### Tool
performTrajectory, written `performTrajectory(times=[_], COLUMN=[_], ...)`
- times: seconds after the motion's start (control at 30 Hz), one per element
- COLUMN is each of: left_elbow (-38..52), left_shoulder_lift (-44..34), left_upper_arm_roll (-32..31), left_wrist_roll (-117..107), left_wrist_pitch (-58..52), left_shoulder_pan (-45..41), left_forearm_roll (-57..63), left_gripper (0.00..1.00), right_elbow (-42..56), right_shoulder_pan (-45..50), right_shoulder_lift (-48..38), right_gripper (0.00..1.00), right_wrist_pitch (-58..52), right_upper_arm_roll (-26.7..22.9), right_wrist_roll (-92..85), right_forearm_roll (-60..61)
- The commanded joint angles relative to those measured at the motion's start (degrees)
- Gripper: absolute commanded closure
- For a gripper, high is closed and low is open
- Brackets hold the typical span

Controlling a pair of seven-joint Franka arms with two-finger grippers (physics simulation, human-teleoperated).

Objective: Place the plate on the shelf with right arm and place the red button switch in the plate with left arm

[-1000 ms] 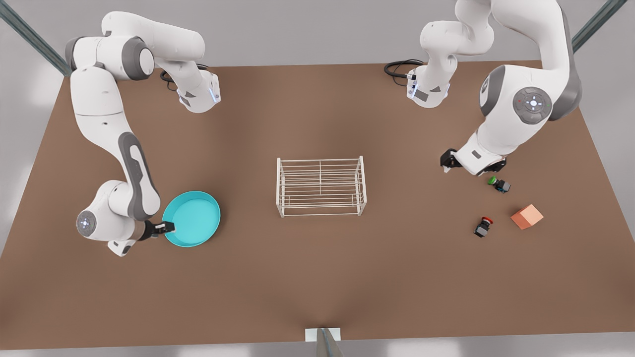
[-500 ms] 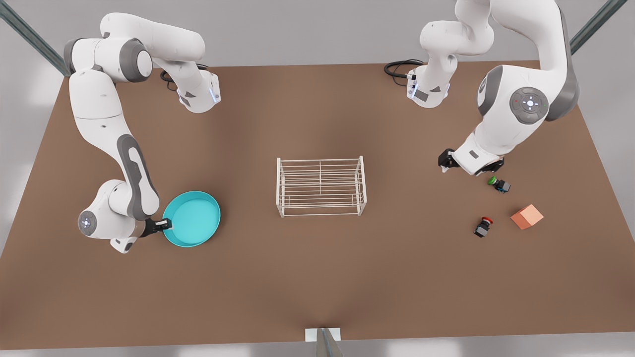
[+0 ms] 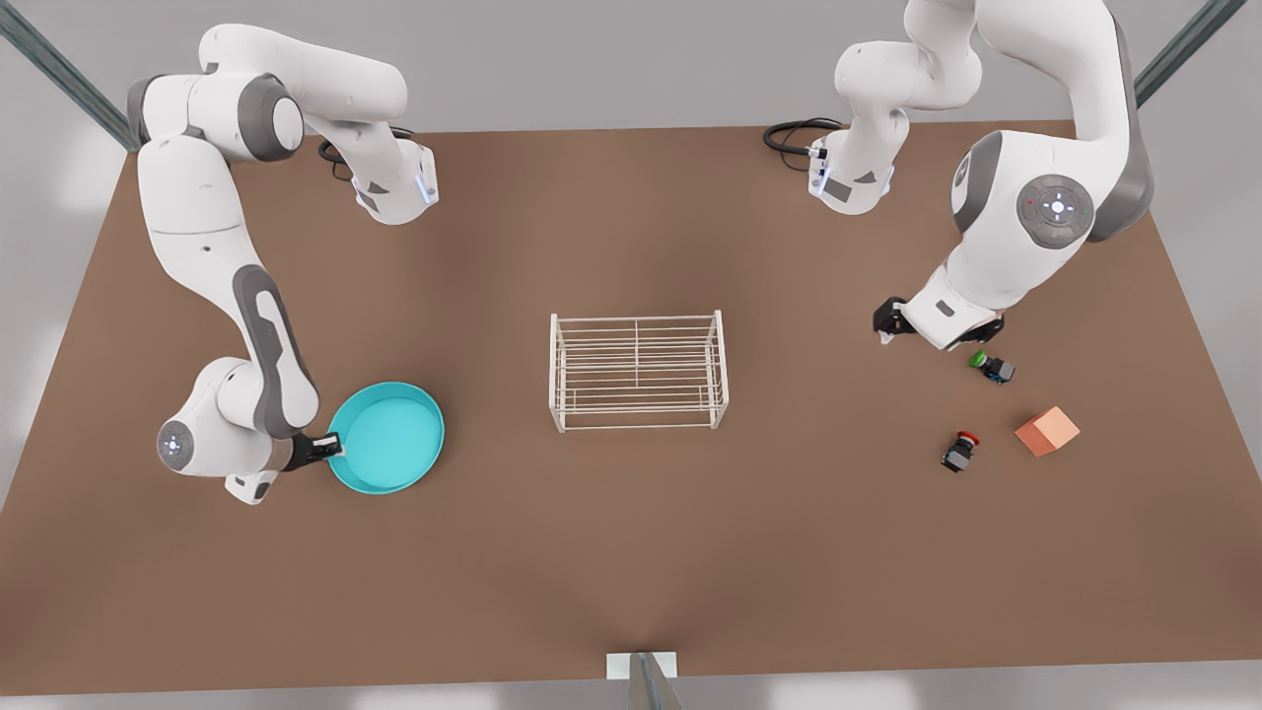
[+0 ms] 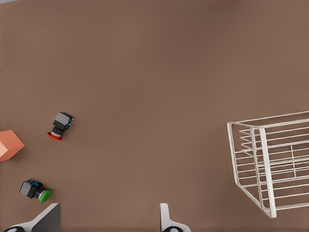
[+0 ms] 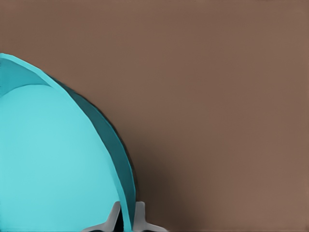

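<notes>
The smooth round turquoise plate (image 3: 387,438), shallow with a raised rim and bare inside, sits near the table's (image 3: 631,552) left edge in the front view; the right gripper (image 3: 330,450) pinches its rim. The thin-barred white wire shelf (image 3: 637,371) stands mid-table, nothing on it. The left gripper (image 4: 108,220) hovers spread apart near the right edge, with the red button switch (image 3: 959,451) lying between the shelf and an orange cube (image 3: 1047,431).

Right hand (image 3: 330,449) pinched closed; left hand (image 4: 108,220) spread, hovering.

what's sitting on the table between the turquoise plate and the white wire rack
Nothing: in the front view, bare brown table separates the round turquoise plate from the white wire rack.
</notes>
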Motion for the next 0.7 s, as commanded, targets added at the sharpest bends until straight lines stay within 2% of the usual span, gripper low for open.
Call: performTrajectory(times=[0.0,0.37,0.5,0.67], left_elbow=[0.02,-1.21,-1.30,-1.56], left_shoulder_lift=[-0.07,0.29,0.29,0.02], left_upper_arm_roll=[-0.02,-0.02,-0.02,-0.02], left_wrist_roll=[-0.18,0.34,0.43,3.50], left_wrist_pitch=[-0.08,1.86,1.94,2.03], left_shoulder_pan=[-0.14,0.13,0.13,0.13], left_forearm_roll=[0.04,0.13,0.13,0.21], left_gripper=[0.00,0.00,0.00,0.00], right_elbow=[0.10,0.45,0.89,0.98], right_shoulder_pan=[0.00,0.09,0.18,0.18], right_shoulder_lift=[-0.53,-4.66,-8.97,-13.45], right_gripper=[0.87,0.88,0.89,0.89], right_wrist_pitch=[-2.06,-8.57,-15.33,-21.84], right_upper_arm_roll=[0.01,0.09,1.68,6.16], right_wrist_roll=[-0.90,-1.08,-0.02,4.37], right_forearm_roll=[-0.60,0.72,2.56,2.92])
